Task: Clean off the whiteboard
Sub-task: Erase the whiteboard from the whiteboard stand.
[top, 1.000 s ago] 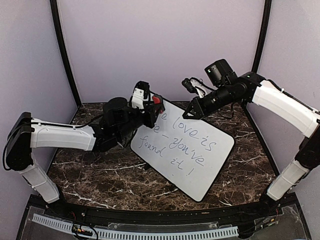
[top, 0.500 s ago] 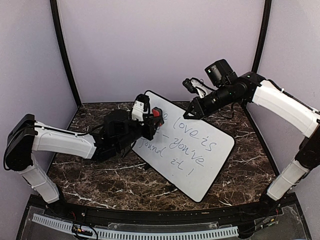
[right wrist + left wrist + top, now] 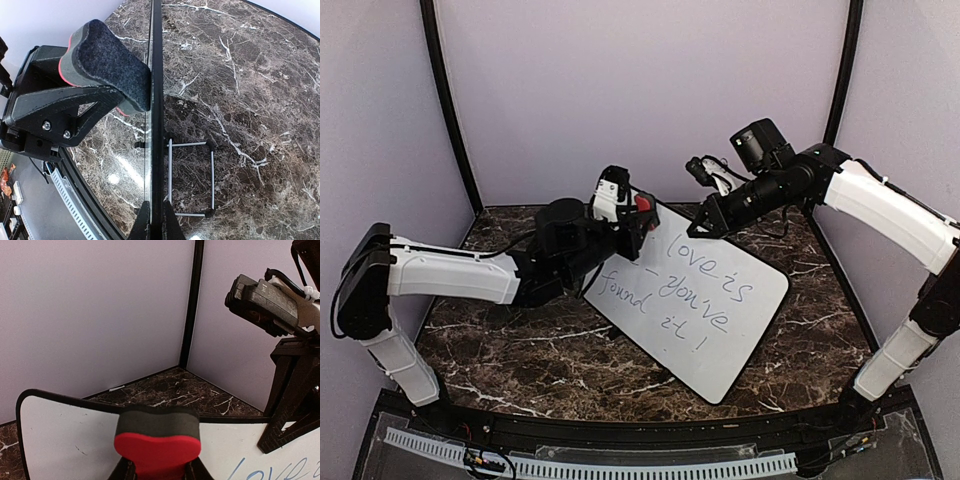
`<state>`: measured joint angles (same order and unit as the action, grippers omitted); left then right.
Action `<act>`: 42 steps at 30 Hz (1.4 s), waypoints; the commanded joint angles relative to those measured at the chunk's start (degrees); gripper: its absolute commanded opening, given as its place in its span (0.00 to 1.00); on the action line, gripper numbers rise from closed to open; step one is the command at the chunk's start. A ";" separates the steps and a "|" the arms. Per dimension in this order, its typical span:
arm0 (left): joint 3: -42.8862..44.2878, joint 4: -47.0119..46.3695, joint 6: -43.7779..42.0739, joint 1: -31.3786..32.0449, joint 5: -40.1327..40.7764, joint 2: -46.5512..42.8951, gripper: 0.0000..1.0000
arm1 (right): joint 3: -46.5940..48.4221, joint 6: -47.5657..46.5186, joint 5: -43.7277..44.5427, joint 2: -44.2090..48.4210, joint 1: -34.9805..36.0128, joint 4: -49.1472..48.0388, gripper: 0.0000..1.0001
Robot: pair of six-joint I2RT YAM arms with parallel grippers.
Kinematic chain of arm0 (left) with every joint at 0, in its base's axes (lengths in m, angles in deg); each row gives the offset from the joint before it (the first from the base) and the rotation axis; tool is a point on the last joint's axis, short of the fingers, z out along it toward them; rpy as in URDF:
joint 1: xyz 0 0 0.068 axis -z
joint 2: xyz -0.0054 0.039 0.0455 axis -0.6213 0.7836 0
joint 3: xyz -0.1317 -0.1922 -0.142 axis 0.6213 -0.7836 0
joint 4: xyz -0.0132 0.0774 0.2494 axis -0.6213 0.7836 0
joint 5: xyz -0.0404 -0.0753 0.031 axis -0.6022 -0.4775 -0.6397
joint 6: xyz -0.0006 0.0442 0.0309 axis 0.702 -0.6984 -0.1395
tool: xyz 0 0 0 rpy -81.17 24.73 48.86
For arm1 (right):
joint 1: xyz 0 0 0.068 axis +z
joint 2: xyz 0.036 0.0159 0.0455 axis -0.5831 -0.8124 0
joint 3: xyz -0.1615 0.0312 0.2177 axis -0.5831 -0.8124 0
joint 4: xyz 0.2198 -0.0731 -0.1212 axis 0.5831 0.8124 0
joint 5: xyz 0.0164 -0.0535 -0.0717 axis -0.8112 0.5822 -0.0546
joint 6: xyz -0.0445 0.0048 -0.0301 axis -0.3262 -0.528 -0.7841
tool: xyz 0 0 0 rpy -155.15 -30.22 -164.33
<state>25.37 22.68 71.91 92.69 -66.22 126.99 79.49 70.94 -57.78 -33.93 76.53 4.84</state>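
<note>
- Red eraser (image 3: 641,203), clamped in the left jaws, is touching the far left corner of the whiteboard (image 3: 740,350)
- Right jaws are pinching the board's far edge, holding it tilted on the counter (image 3: 520,340)
- Writing (image 3: 705,290) is running near-right from the eraser, along the board's long axis

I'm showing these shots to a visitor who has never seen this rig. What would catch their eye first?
The big whiteboard lies tilted across the middle of the dark marble table, with blue handwriting over much of it. At its far corner the left gripper presses a red eraser against the surface, while the right gripper pinches the board's far edge.
</note>
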 commanded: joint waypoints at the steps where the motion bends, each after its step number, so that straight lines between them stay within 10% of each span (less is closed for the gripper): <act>1: -4.75 0.11 1.85 0.30 -0.58 -0.03 0.05 | 0.61 -3.16 -3.76 -0.41 1.74 -1.16 0.00; 42: -5.91 -0.79 6.89 2.88 -5.19 -0.17 0.05 | 2.58 -2.31 -2.78 -2.19 1.68 -0.50 0.00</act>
<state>17.48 19.40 78.16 93.96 -68.26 126.48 80.30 71.58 -57.48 -34.65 76.31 5.19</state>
